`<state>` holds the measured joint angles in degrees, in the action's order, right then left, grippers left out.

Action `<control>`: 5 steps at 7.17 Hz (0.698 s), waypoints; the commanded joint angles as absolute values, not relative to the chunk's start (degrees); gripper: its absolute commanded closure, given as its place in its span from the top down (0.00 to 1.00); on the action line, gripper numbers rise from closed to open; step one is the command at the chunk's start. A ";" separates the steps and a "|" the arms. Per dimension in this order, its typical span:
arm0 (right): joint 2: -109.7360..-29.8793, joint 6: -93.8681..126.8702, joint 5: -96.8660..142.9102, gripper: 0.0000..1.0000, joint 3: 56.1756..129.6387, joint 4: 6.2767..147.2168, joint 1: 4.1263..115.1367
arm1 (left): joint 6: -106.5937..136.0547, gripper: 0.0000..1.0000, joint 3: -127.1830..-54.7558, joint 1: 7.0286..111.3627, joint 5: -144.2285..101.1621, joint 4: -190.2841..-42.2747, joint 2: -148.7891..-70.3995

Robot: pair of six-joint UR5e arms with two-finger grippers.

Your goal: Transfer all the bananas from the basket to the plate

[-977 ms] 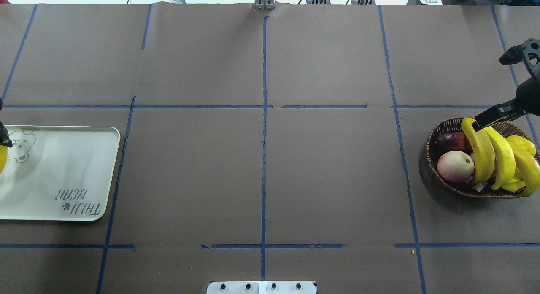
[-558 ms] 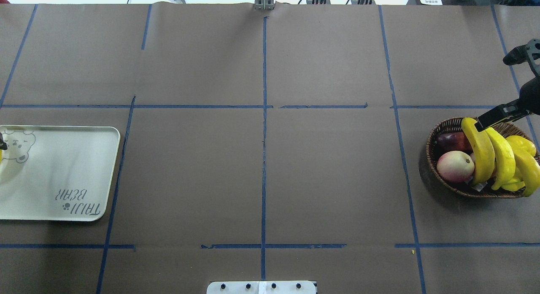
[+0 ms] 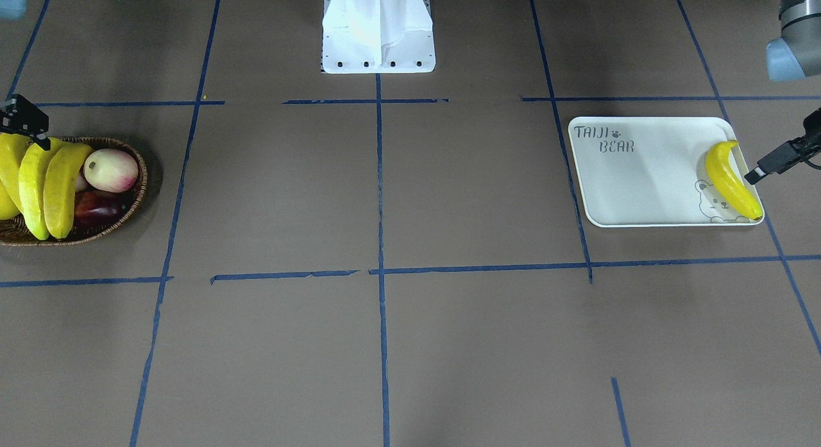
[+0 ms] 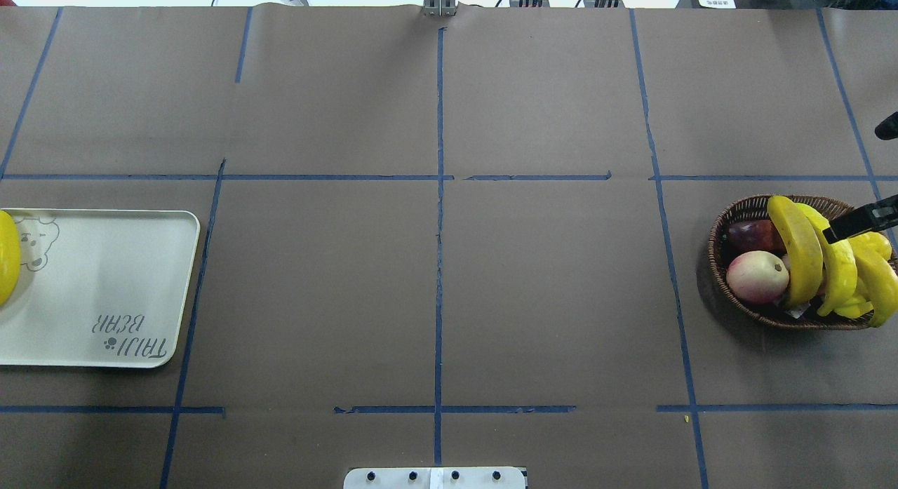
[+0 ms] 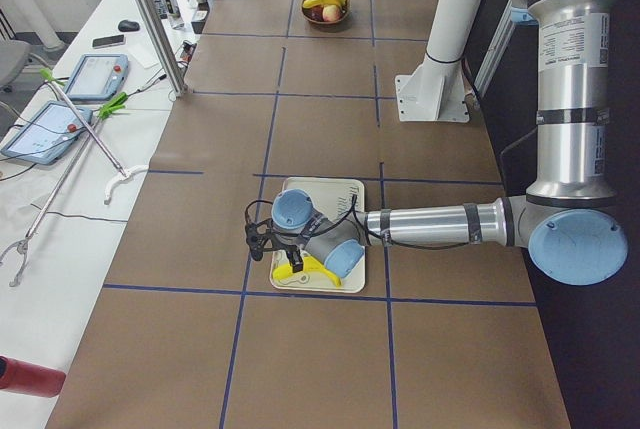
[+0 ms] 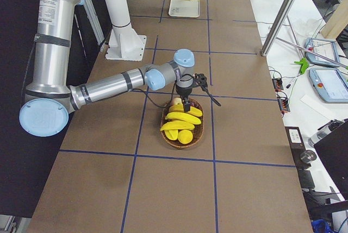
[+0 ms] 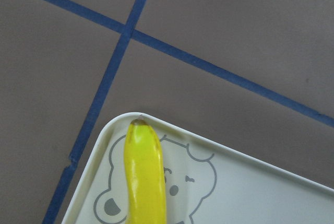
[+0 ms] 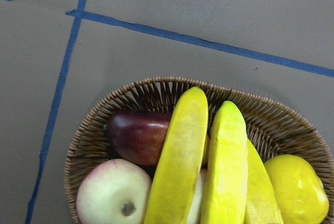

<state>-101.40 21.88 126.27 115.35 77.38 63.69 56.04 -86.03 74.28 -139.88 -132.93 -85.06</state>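
Observation:
The wicker basket (image 4: 729,229) at the table's right end holds three bananas (image 4: 800,254) laid side by side across it. My right gripper (image 4: 854,182) hangs open over the basket's back right. One of its fingers (image 4: 859,221) lies over the middle banana (image 4: 840,268), and the other is far apart at the view's edge. One more banana (image 3: 731,181) lies free on the plate (image 3: 641,177), over the bear print. Beside the plate's outer edge is my left gripper (image 5: 268,245), with one finger (image 3: 779,158) next to that banana. It holds nothing.
Also in the basket are a pink-white round fruit (image 4: 758,277), a dark red fruit (image 4: 749,234) and a stubby yellow pear (image 4: 871,240). The robot's white pedestal (image 3: 378,30) stands at the table's near middle. Blue tape lines cross the brown table cover.
My left gripper has drawn back off the overhead view's left edge, leaving the banana on the plate. My right gripper has shifted right; its finger now lies over the middle banana.

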 commanded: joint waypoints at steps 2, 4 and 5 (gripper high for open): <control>-111.61 21.45 125.95 0.97 108.41 55.08 63.63 | 56.07 1.00 -86.31 74.71 -140.36 -132.89 -85.43; -111.53 21.53 125.33 0.92 104.68 52.39 63.54 | 56.07 1.00 -86.31 74.71 -140.36 -132.98 -85.17; -111.45 21.79 125.33 0.89 104.59 52.38 63.46 | 56.07 1.00 -86.31 74.71 -140.36 -132.98 -85.08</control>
